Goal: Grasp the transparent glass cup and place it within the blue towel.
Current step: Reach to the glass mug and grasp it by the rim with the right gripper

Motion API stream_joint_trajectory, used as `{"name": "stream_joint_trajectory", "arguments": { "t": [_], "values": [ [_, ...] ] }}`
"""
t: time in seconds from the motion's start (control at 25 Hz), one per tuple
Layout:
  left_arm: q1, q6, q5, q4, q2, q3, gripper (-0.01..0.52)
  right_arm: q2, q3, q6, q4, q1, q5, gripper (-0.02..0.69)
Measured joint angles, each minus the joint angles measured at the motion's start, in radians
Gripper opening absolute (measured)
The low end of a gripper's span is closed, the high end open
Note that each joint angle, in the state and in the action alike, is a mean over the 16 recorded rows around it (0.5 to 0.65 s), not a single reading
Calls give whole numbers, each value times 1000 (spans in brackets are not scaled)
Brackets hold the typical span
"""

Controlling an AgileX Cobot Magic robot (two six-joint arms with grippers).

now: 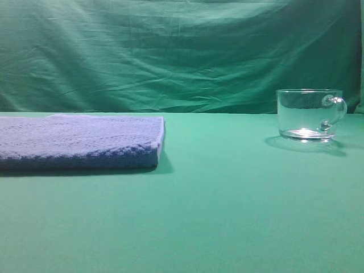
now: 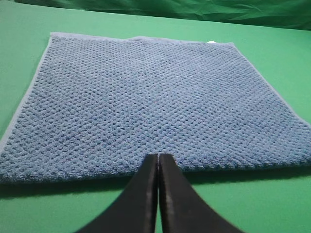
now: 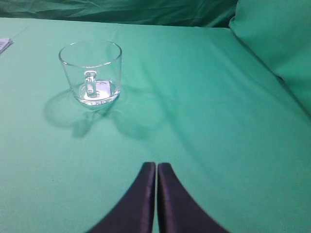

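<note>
The short, clear glass cup [image 3: 91,73] with a little loop handle sits upright on the green cloth table [image 1: 239,216], well away from the thick nubby blue towel [image 2: 146,102]. The right gripper [image 3: 156,167] is pinched shut on nothing, cup ahead and off to its left. The left gripper [image 2: 158,158] is shut too, right at the towel's near edge.

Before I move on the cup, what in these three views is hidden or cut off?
- Blue towel: left end cut off by the high view's left edge.
- Both arms: absent from the high view; only the shut left gripper and shut right gripper tips show, bodies cut off by the bottom edges.
- Transparent glass cup: only empty-looking; the clear glass hides any thin film.
</note>
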Motion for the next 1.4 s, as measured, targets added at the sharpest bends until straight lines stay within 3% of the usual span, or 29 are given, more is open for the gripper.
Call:
{"name": "stream_joint_trajectory", "arguments": {
  "t": [0.48, 1.04, 1.4],
  "values": [
    [0, 0, 0, 0, 0, 0, 0, 0, 0, 0, 3, 0, -19, 0],
    [0, 0, 0, 0, 0, 0, 0, 6, -70, 36, 149, 38, -234, 0],
    [0, 0, 0, 0, 0, 0, 0, 153, -295, -31, 200, 113, -78, 0]
  ]
}}
